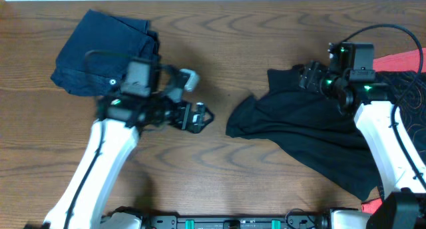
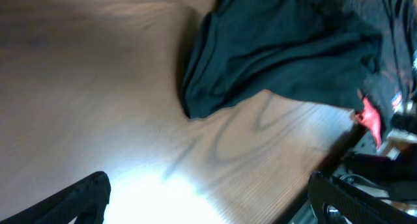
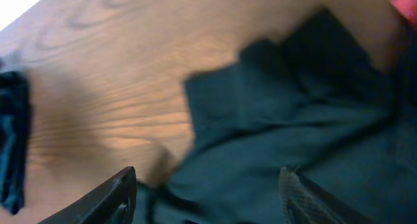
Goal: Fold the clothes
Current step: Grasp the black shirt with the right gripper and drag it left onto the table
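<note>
Two arms in one livery: the left arm (image 1: 100, 166) and the right arm (image 1: 386, 146) each wear a smooth white forearm shell that gives way to black joint housings at the wrist, where small green lights (image 1: 343, 50) glow on the right arm. A thin black cable (image 1: 100, 54) loops over the left wrist's grey camera box (image 1: 138, 76), and a second black cable (image 1: 383, 29) arcs above the right. The left gripper (image 1: 200, 117) and right gripper (image 1: 307, 74) are black, their fingers (image 3: 311, 199) dark, tapered and finely ribbed
</note>
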`<state>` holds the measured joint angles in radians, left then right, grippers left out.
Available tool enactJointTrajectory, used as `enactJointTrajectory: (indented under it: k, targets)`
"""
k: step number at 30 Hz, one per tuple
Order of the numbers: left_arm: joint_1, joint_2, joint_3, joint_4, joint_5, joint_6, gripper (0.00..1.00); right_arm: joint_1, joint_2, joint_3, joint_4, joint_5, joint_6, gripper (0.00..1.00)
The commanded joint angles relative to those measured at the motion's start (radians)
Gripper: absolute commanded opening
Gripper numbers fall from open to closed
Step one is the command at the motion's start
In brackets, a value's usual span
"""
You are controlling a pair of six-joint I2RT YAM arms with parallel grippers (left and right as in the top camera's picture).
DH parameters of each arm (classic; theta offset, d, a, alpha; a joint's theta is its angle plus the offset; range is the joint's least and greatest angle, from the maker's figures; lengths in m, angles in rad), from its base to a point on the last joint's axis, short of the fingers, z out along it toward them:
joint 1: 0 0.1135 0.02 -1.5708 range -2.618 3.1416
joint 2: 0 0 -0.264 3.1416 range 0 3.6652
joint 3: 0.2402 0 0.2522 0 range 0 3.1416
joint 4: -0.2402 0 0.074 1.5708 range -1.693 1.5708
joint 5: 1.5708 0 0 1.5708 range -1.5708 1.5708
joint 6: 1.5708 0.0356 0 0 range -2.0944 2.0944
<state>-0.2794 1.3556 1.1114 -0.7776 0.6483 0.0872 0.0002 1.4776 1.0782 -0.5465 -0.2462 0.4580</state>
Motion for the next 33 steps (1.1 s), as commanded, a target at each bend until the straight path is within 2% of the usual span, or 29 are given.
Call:
enactJointTrajectory:
  k: [1, 7, 11, 13, 14, 16, 19, 22, 27, 33]
  targets:
    - [-0.079, 0.127, 0.003, 0.078, -0.010, 0.011, 0.98, -0.027, 0.029, 0.005, -0.031, -0.014, -0.047, 0.71]
    - [-0.188, 0.346, 0.003, 0.311, -0.010, 0.005, 0.98, -0.035, 0.033, 0.005, -0.077, -0.012, -0.090, 0.74]
    - [-0.242, 0.444, 0.003, 0.407, -0.015, 0.006, 0.98, -0.035, 0.033, 0.005, -0.090, -0.012, -0.093, 0.75]
    - [-0.267, 0.483, 0.003, 0.435, -0.065, 0.006, 1.00, -0.035, 0.033, 0.005, -0.094, -0.012, -0.093, 0.75]
    - [-0.277, 0.500, 0.003, 0.442, -0.097, 0.006, 0.96, -0.035, 0.033, 0.005, -0.094, -0.012, -0.093, 0.75]
    - [-0.296, 0.527, 0.003, 0.447, -0.156, 0.005, 0.79, -0.035, 0.033, 0.005, -0.094, -0.012, -0.093, 0.75]
    - [-0.307, 0.541, 0.003, 0.435, -0.222, -0.006, 0.44, -0.035, 0.033, 0.005, -0.100, -0.011, -0.093, 0.75]
    - [-0.296, 0.531, 0.005, 0.331, -0.366, -0.077, 0.08, -0.035, 0.033, 0.005, -0.101, 0.011, -0.093, 0.76]
    - [-0.241, 0.512, 0.005, 0.031, -0.528, -0.111, 0.06, -0.035, 0.033, 0.005, -0.093, 0.075, -0.093, 0.79]
    - [-0.150, 0.508, 0.005, -0.267, -0.583, -0.128, 0.06, -0.035, 0.036, 0.005, -0.085, 0.143, -0.093, 0.81]
